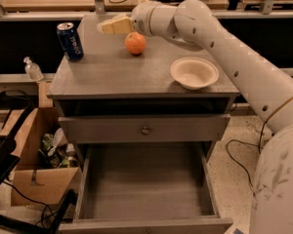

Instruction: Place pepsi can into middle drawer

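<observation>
Grey cabinet top [112, 77] carries three things, all well apart. The pepsi can [70, 41] is upright midway along the left edge in my view, the orange [135, 43] is near far centre and the white bowl [194, 73] is on the right. I see the gripper [105, 27] above the top, between can and orange (nearer the orange). The middle drawer [146, 194] stands open below.

The pepsi can [70, 41] is standing midway along the worktop's [112, 74] left edge, the orange [135, 43] is sitting to its right, and the bowl [194, 73] is lying further right, nearer the front. The tool [108, 27] is hovering between can and orange, well above the worktop. Below, the middle drawer [144, 191] is standing open.
</observation>
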### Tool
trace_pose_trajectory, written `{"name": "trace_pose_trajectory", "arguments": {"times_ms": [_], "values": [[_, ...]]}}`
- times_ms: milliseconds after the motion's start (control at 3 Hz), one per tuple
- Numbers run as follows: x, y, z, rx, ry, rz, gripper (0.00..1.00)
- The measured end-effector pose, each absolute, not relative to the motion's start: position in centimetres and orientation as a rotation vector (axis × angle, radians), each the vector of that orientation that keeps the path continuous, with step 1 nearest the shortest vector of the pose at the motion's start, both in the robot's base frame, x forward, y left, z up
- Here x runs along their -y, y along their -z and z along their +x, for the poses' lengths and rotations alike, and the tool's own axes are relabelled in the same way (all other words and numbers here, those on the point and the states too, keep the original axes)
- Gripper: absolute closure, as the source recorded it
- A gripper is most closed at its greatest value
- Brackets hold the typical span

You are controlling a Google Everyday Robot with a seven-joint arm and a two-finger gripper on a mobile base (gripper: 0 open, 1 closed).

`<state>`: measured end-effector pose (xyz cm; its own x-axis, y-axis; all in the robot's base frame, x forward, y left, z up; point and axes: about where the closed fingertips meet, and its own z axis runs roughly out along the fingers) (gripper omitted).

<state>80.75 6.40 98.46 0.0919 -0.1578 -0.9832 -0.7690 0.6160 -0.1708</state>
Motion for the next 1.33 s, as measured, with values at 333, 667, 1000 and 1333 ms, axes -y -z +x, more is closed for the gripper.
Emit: {"name": "trace_pose_trajectory", "arguments": {"times_ms": [333,667,1000,1333], "values": [[-9.4,-96.2,81.4,-1.489,-0.472,-0.913,0.00],[-12.3,-94.7,82.1,-1.507,-0.451,-0.964,0.00],[-15.9,-93.6,82.4,-1.508,-0.488,-1.011,0.00],[-21.1,-93.6,82.7,-1.501,-0.657,-0.991,0.00]]}}
